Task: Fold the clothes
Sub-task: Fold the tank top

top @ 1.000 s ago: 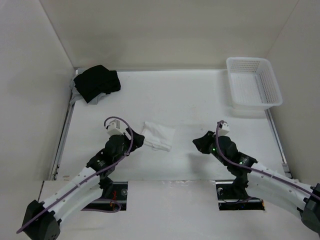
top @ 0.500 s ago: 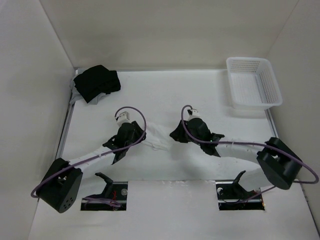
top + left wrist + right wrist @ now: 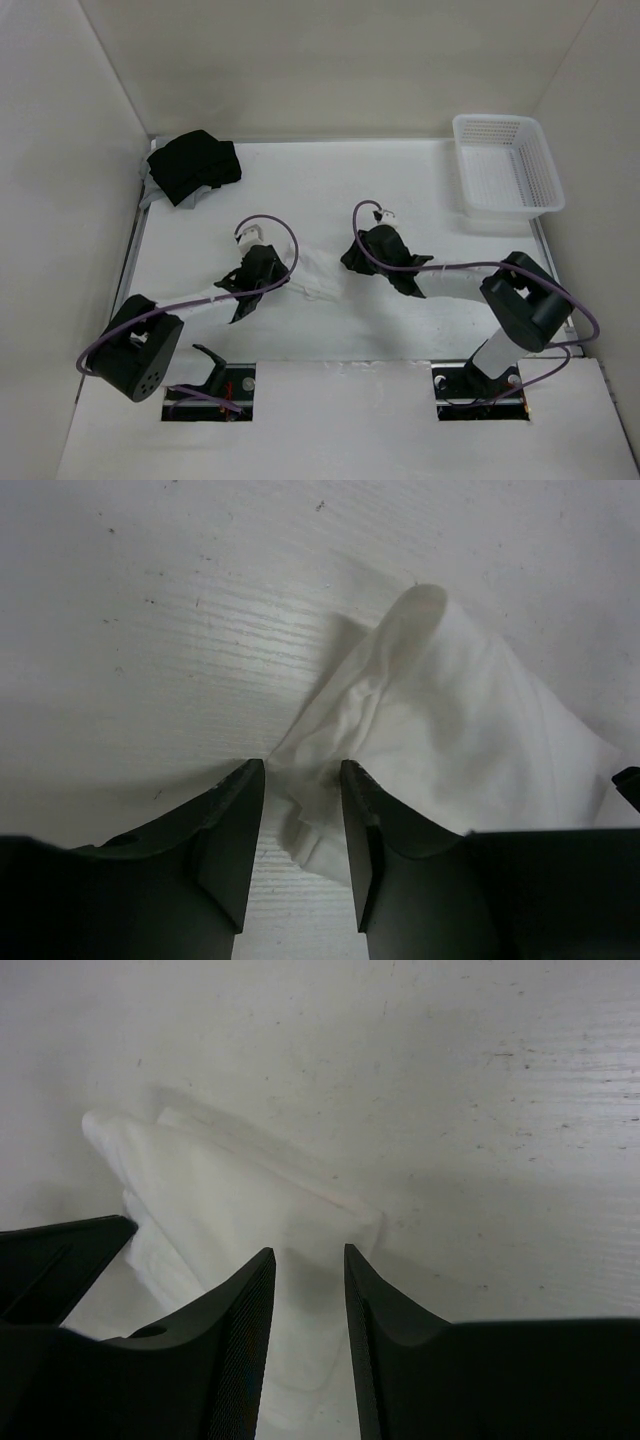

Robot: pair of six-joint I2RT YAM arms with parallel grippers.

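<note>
White garment (image 3: 316, 278): it is laid crumpled on the table (image 3: 430, 190), near the middle and slightly toward the near edge, between the two grippers.
Garment shape: in the left wrist view one edge is raised into a soft peak. In the right wrist view layered flat folds are seen.
Left gripper (image 3: 277, 276): it is set at the garment's left edge. A bunched piece of the fabric lies between its fingers (image 3: 232, 830), which are still closing, so the garment is not yet gripped here.
Right gripper (image 3: 349, 259): it is lowered at the garment's right edge. Its fingers (image 3: 240, 1320) are parted by a narrow gap, and flat cloth is seen in that gap. Whether the cloth is clamped cannot be told.
Arms: both are stretched forward from their bases, and their tips are brought close together over the cloth.
Black cloth bundle (image 3: 193, 165): it is placed at the far left corner, well apart from the garment.
White basket (image 3: 505, 165): it is placed at the far right corner, well apart from the garment.
</note>
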